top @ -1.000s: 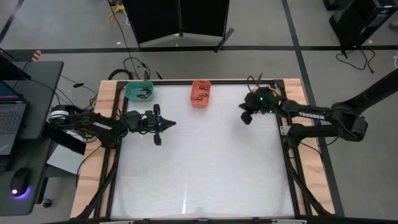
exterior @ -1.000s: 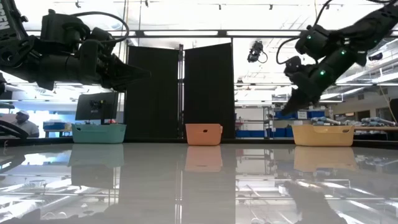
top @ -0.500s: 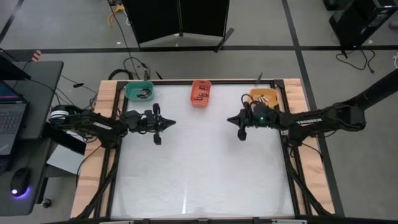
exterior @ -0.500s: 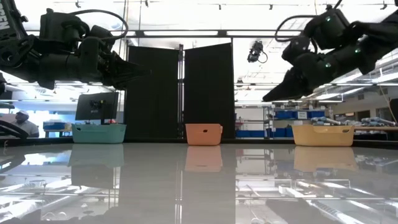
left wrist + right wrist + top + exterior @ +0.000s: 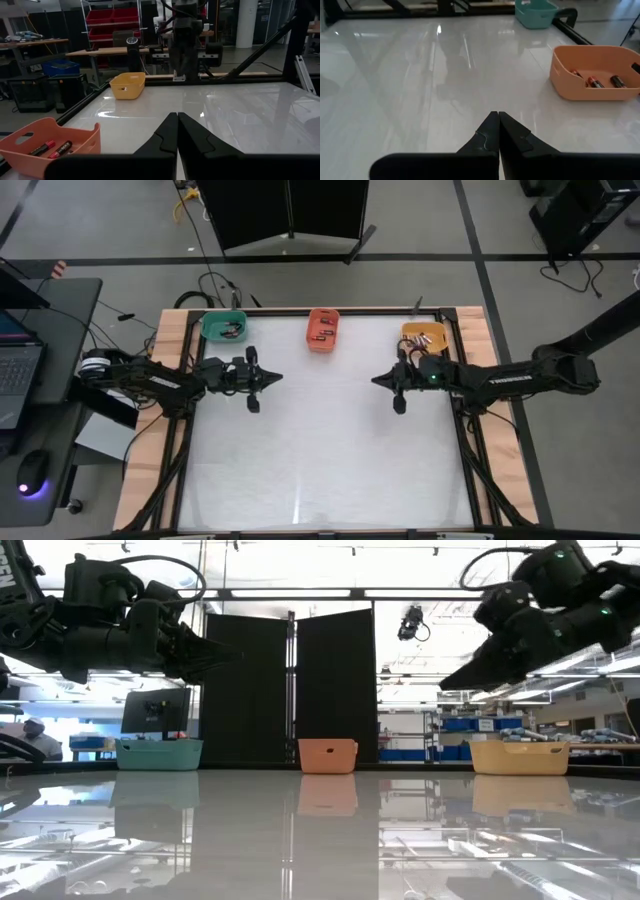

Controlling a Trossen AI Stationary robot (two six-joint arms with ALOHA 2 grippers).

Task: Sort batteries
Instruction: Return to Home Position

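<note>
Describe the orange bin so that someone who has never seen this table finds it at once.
Start at the white table seen from above: three small bins stand in a row along its far edge. The orange bin is the middle one, between the teal bin and the yellow bin. It alone is orange, and the batteries in it show red.

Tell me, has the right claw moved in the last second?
Yes. The right gripper has slid off the yellow bin, toward the middle of the table.
</note>
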